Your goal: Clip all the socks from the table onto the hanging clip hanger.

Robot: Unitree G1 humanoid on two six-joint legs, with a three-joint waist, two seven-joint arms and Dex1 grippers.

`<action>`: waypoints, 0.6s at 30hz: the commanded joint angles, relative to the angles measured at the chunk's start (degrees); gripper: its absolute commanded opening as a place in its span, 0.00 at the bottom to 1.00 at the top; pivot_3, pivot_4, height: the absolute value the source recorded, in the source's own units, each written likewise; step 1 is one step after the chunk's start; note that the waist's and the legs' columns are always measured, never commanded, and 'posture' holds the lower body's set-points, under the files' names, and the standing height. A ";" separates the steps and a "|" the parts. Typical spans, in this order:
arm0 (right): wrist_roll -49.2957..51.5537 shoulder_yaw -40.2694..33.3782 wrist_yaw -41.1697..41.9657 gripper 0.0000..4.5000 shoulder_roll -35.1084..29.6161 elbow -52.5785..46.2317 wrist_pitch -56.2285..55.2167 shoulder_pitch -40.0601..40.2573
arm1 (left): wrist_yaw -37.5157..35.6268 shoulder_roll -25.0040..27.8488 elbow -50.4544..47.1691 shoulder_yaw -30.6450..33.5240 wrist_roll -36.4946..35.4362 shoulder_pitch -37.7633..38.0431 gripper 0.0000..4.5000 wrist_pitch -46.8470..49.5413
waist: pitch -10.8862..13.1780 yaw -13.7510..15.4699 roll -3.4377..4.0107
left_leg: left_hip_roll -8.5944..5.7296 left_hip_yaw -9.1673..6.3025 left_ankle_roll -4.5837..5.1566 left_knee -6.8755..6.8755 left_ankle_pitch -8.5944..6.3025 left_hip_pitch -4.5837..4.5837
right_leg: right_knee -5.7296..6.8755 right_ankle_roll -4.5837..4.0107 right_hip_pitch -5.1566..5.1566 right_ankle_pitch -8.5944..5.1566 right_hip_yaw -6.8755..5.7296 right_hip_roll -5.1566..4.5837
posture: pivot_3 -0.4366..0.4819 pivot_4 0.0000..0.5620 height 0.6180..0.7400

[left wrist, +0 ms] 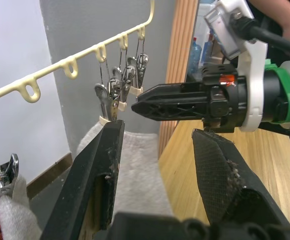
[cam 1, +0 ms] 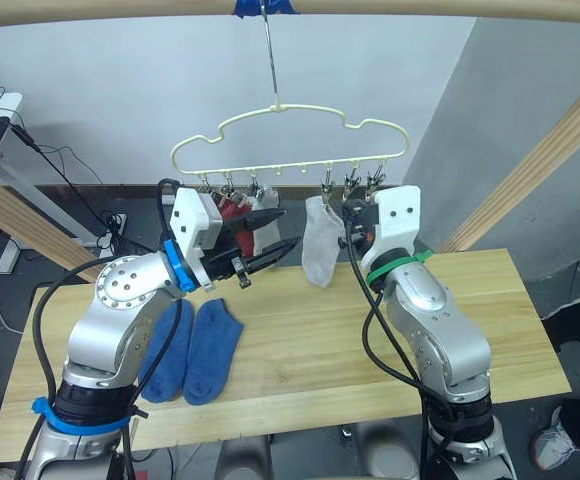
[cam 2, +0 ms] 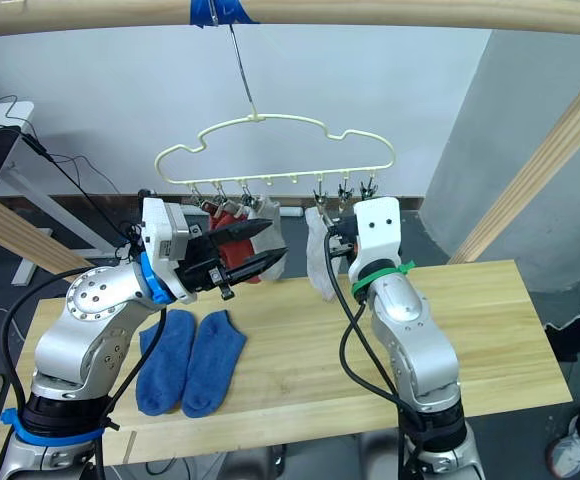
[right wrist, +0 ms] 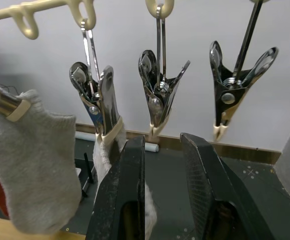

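Two blue socks (cam 1: 192, 350) lie on the table (cam 1: 470, 320) — near left. Both grippers, left (cam 1: 278, 232) and right (right wrist: 162, 150), are raised with fingers apart and empty near the clip hanger (cam 1: 290, 130); fetch a blue sock next, gripping its cuff.

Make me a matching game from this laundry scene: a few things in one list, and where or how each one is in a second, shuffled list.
Things:
1. blue socks
2. grey sock
3. red sock
4. left pincer

Places or states:
A. hanging from a clip near the right pincer
B. open and holding nothing
C. lying side by side on the table
D. clipped at the hanger's left end

Pairs: 1-C, 2-A, 3-D, 4-B
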 commanded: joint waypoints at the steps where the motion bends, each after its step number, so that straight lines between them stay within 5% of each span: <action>1: -0.08 -0.80 -0.39 0.26 1.12 -0.68 -2.15 -1.35 | -0.31 0.05 -1.24 0.47 -0.16 -0.76 0.53 -0.74 | 0.00 0.01 0.00 | 0.00 0.00 0.00 0.00 0.00 0.00 | 0.00 0.00 0.00 0.00 0.00 0.00 | 0.32 0.43 1.00; 18: 0.34 -2.84 -0.51 0.26 3.60 3.46 -6.08 -5.34 | -0.70 0.00 -0.92 0.17 0.58 -0.82 0.53 -1.27 | 0.00 0.01 0.00 | 0.00 0.01 0.00 0.01 0.00 0.00 | 0.01 -0.01 0.00 0.01 0.00 0.00 | 0.32 0.42 1.00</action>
